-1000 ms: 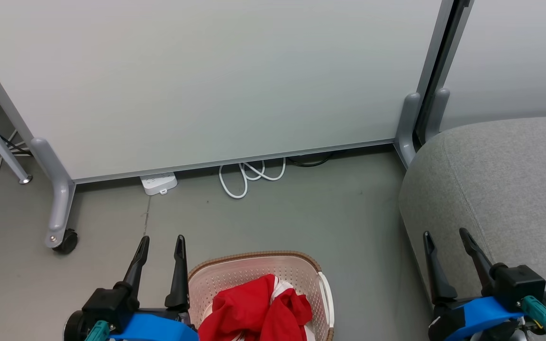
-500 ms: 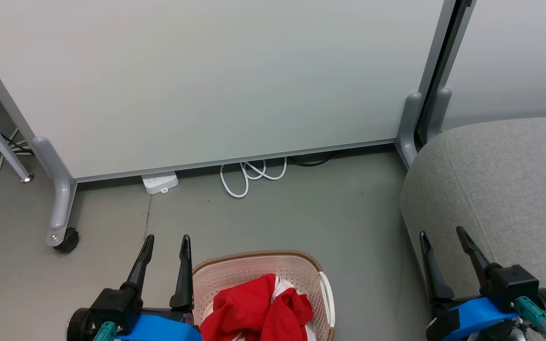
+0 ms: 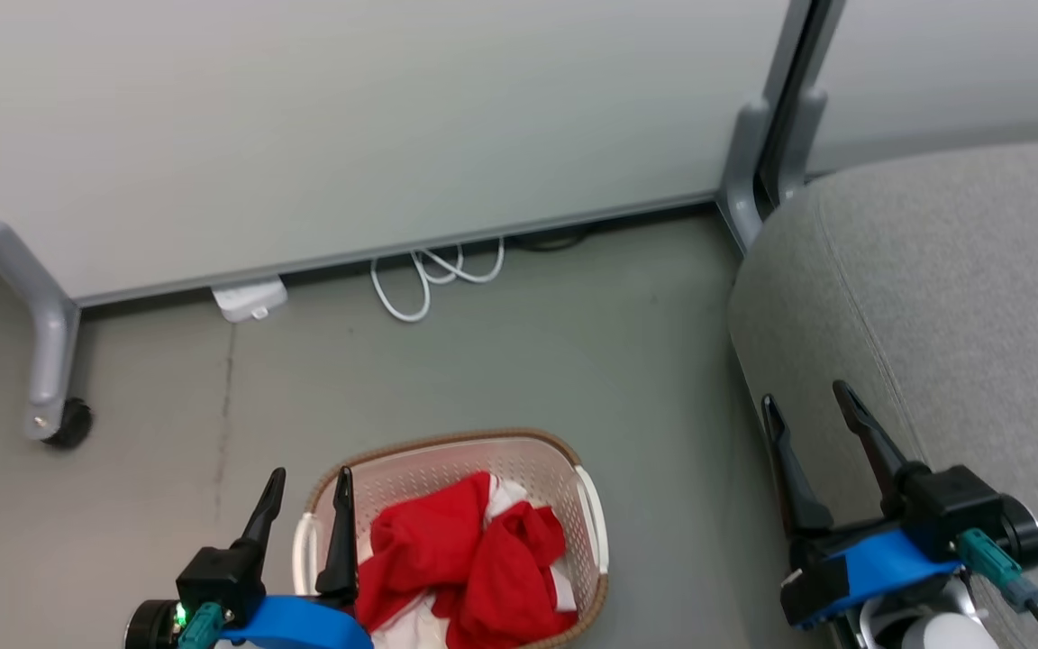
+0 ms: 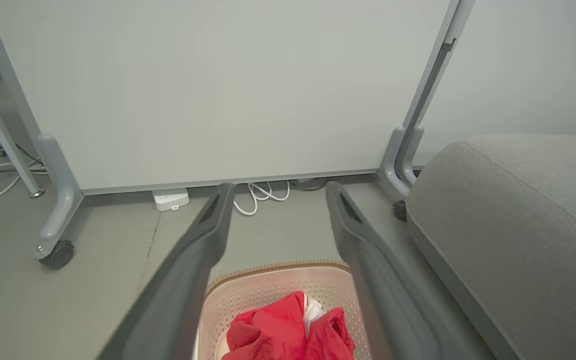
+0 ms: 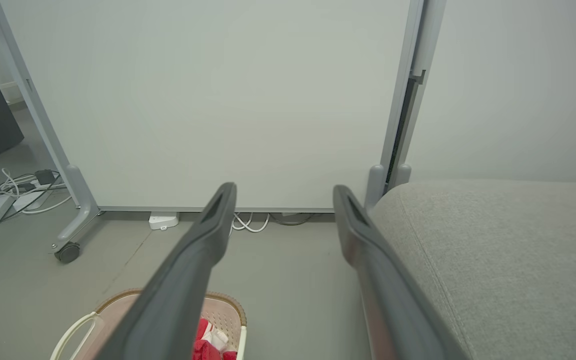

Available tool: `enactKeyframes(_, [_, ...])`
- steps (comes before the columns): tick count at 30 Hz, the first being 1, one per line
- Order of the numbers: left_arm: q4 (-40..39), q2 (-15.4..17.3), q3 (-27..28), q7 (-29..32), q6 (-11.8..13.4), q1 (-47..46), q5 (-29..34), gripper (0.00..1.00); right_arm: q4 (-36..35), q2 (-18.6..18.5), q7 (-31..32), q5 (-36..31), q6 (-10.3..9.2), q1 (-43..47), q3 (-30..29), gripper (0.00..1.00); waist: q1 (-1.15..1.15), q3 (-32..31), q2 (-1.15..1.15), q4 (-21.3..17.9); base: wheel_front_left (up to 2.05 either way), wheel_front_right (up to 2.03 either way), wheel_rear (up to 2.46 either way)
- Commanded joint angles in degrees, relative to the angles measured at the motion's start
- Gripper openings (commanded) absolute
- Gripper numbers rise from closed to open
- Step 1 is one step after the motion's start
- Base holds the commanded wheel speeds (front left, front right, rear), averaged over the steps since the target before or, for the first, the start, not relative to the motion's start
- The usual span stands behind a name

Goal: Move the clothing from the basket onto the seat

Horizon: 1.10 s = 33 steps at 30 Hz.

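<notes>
In the head view the bottom edge cuts off the near end of the basket [image 3: 519,458], and the left gripper [image 3: 312,473] covers part of its left rim. The red clothing [image 3: 465,559] lies bunched, so the number of garments cannot be told. The sofa [image 3: 933,297] runs off the right edge, and in the right wrist view a finger [image 5: 183,290] hides most of the basket.

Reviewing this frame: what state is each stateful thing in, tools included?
clothing: crumpled inside the basket, not gripped.
basket: upright on the floor, holding the clothing.
seat: no clothing on its visible part.
left tool: open, holding nothing, at the basket's left rim.
right tool: open, holding nothing, beside the seat.
</notes>
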Motion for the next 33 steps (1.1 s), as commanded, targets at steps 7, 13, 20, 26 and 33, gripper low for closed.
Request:
enactKeyframes(7, [11.93,1.77,1.26,1.92,-0.2,-8.4,-0.77,1.0,-0.77,-0.18,-1.92,1.01,-0.02,-6.43,2.92,1.0,0.0,14.35,0.0,-8.27,0.0,0.0,0.0])
enactKeyframes(13, [20.74,2.36,3.06,5.03,0.44,-15.23,-2.51,1.0,-0.47,-0.16,-3.71,2.69,-0.02,-10.3,4.91,1.0,0.0,22.16,0.0,-11.42,0.0,0.0,0.0])
enactKeyframes(20, [31.47,4.35,3.25,9.03,3.06,-23.68,-1.54,1.0,1.7,-0.14,-6.7,6.04,-0.03,-13.63,7.06,1.0,0.0,29.75,0.0,-14.82,0.0,0.0,0.0])
enactKeyframes(26, [37.83,5.82,4.65,10.47,4.67,-28.08,-2.71,1.0,4.12,-0.14,-8.59,8.2,-0.03,-15.71,9.14,1.0,0.0,33.18,0.0,-17.27,0.0,0.0,0.0])
enactKeyframes(33, [42.83,7.33,5.36,11.26,6.32,-30.6,-3.41,1.0,5.8,-0.15,-10.19,10.53,-0.02,-17.59,10.64,1.0,0.0,35.4,0.0,-19.47,0.0,0.0,0.0])
